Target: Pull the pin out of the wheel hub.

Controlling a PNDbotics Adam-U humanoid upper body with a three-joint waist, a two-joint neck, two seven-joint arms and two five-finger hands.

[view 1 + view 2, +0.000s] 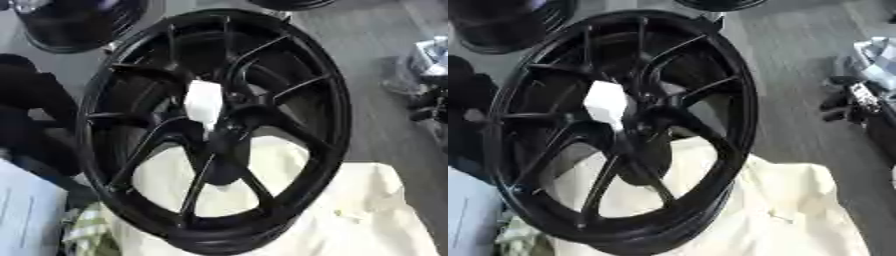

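Both views come from a stereo pair in the robot's head, looking steeply down and close in on a black wheel [214, 130] that fills most of each frame. The white block [204, 102] at the hub sits near centre in the left eye view and further left in the right eye view. Both share the cream cloth [350, 210] under the wheel's lower edge, the grey floor [794, 75] to the right, and a second dark rim [74, 25] at upper left.
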